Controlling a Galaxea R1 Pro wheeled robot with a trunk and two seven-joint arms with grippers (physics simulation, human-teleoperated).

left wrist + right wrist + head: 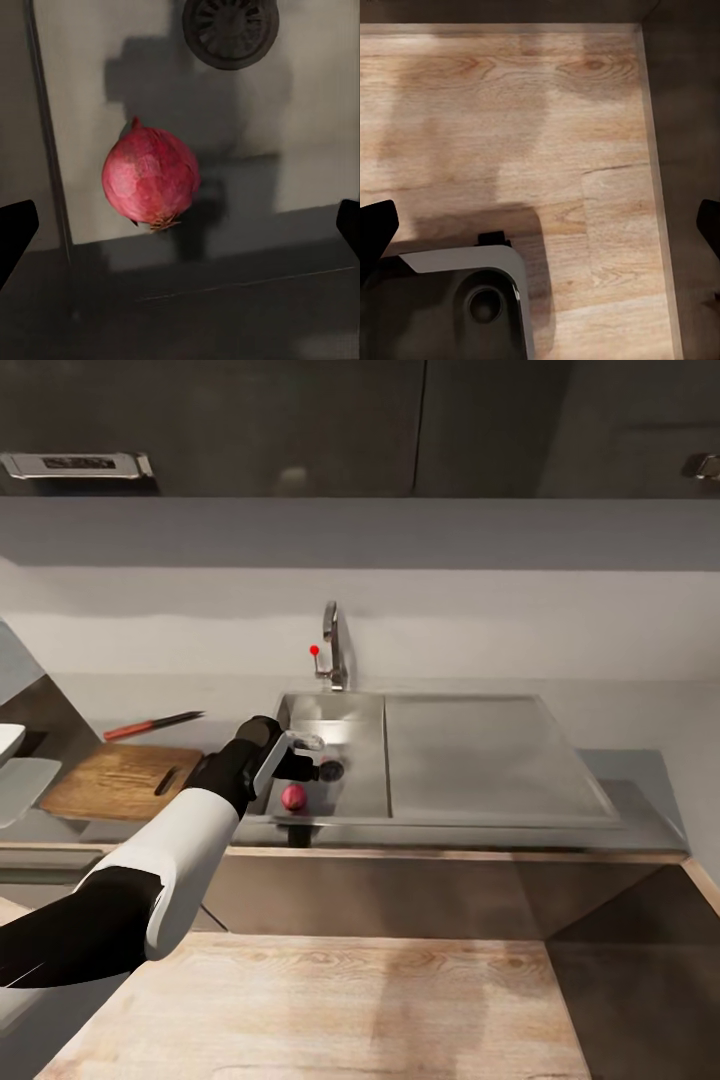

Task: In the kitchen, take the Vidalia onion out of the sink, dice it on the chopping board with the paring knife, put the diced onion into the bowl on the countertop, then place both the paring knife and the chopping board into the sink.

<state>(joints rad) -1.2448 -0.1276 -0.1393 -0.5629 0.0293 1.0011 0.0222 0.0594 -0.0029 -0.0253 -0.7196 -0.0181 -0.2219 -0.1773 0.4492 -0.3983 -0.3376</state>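
The Vidalia onion point(151, 178) lies on the floor of the sink point(355, 775), in the basin's near part, close to the front wall, with the round drain point(230, 30) a little beyond it. In my left wrist view it sits between my two dark fingertips point(16, 231), which stand wide apart at the edges of the picture and touch nothing, so my left gripper point(305, 760) is spread and empty. From the head view that gripper hangs over the basin, just above and beside the onion point(294, 796), and its shadow falls across the steel around it.

The chrome tap point(333, 645) with its red knob point(314, 651) stands behind the basin, and the flat drainboard point(490, 760) stretches off to my right.

On the countertop point(640, 720), to the left of the sink, rests the chopping board point(120, 780), its slot-shaped handle hole toward the sink. The paring knife point(150, 726) lies just behind the board, apart from it I think, though the angle is shallow.

My right gripper point(540, 225) points down at the pale wooden floor point(547, 112), fingertips likewise wide apart and holding nothing, with a grey part of my base point(457, 307) beneath it.
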